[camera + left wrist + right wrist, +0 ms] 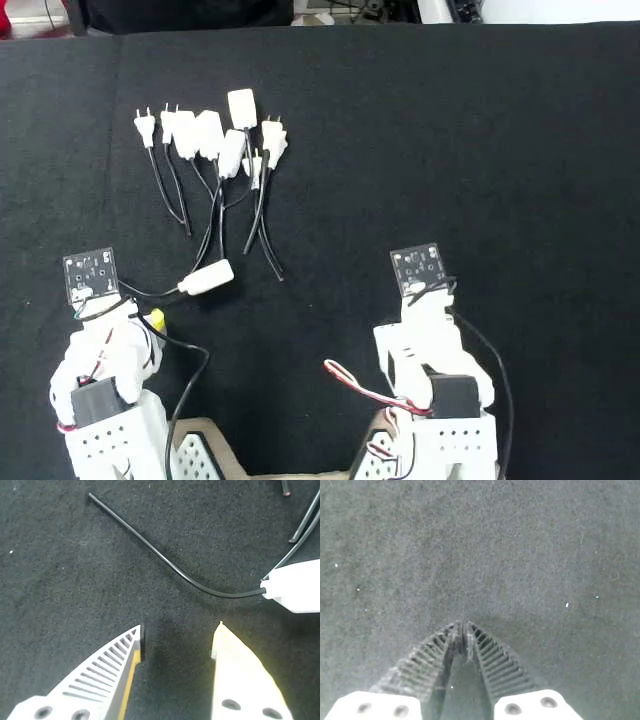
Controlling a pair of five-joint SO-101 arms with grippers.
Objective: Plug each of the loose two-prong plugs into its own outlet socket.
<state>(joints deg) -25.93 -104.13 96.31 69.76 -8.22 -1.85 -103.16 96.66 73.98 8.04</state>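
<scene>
Several white two-prong plugs and white socket blocks lie bunched at the back left of the black table, among them a plug (146, 126), another plug (272, 136) and a socket block (241, 105), all trailing short black cables. One white block (205, 277) lies apart, closer to the arms, beside my left arm (105, 345). My left gripper (180, 630) is open just above the cloth with nothing between its fingers; that block (295, 587) and its black cable (165, 562) lie just beyond it. My right gripper (463, 628) is shut and empty over bare cloth; its arm (432, 345) is at the front right.
Black cloth covers the whole table (480, 150). The right half and the far right hold nothing. Loose cable ends (270, 265) spread from the cluster toward the middle. Both arm bases stand at the front edge.
</scene>
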